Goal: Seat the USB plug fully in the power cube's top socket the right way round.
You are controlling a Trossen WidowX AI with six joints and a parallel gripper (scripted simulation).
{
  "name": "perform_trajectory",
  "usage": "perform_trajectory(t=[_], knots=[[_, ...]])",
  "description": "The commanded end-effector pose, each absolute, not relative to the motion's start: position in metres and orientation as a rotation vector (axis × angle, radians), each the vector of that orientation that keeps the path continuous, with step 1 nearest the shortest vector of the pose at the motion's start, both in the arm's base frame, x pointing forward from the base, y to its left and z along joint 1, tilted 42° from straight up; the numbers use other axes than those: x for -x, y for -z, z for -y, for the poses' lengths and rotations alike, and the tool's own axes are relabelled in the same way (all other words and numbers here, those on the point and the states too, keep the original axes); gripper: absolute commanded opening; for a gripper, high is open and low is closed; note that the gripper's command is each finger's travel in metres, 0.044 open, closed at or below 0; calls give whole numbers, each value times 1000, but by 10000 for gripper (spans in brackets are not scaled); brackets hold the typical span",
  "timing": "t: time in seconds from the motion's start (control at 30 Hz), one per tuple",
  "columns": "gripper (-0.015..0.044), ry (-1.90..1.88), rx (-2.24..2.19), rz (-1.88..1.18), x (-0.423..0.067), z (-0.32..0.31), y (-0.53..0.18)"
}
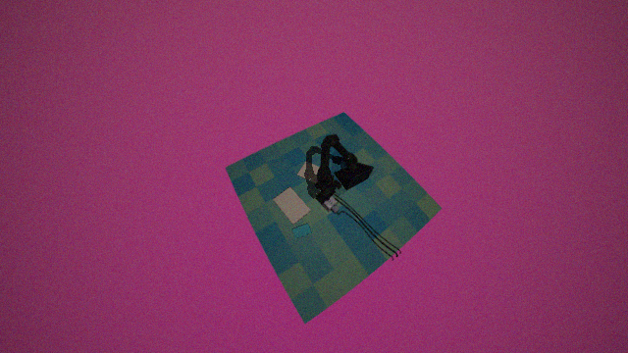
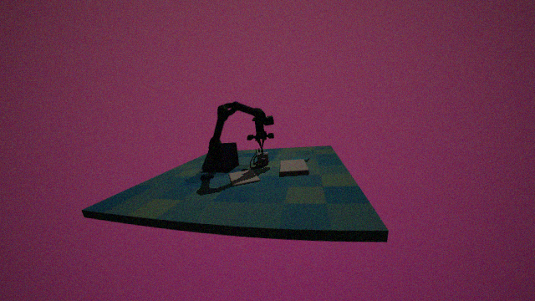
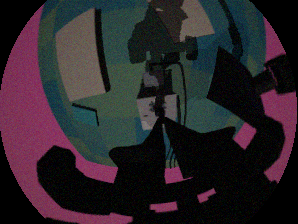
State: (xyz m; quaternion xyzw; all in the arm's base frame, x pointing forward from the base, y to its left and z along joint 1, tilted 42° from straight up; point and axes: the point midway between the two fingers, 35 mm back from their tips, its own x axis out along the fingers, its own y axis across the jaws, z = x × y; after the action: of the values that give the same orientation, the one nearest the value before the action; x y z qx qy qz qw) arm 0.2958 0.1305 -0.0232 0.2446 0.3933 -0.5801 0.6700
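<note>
The power cube [image 1: 330, 202] [image 2: 262, 160] [image 3: 144, 107] stands near the middle of the table, with a pale top and dark sides. My gripper [image 2: 262, 150] [image 3: 162, 120] points down right over it, its fingertips together at the cube's top. The gripper is shut on the USB plug [image 3: 159, 108], a small dark shape at the fingertips in the wrist view. The fingers and shadow hide most of the plug and the socket, so I cannot tell how deep the plug sits or which way round it is. A dark cable [image 3: 184, 92] loops beside the cube.
Thin dark cables [image 1: 365, 226] run from the cube to the table edge. A pale box [image 1: 291, 205] [image 2: 293, 165] [image 3: 79, 62] and a small teal block [image 1: 301, 230] [image 3: 85, 115] lie to one side. A flat pale piece [image 2: 239, 178] [image 3: 199, 21] lies nearer the arm's base [image 1: 354, 176] [image 2: 229, 158].
</note>
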Motion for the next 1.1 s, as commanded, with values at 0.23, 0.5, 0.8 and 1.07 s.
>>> perform_trajectory(t=[0.23, 0.5, 0.8, 1.07], knots=[[0, 1303, -550, -891, -296, -130, 24], [0, 1303, -550, -891, -296, -129, 25], [0, 1303, -550, -891, -296, -129, 26], [0, 1303, -550, -891, -296, -128, 26]])
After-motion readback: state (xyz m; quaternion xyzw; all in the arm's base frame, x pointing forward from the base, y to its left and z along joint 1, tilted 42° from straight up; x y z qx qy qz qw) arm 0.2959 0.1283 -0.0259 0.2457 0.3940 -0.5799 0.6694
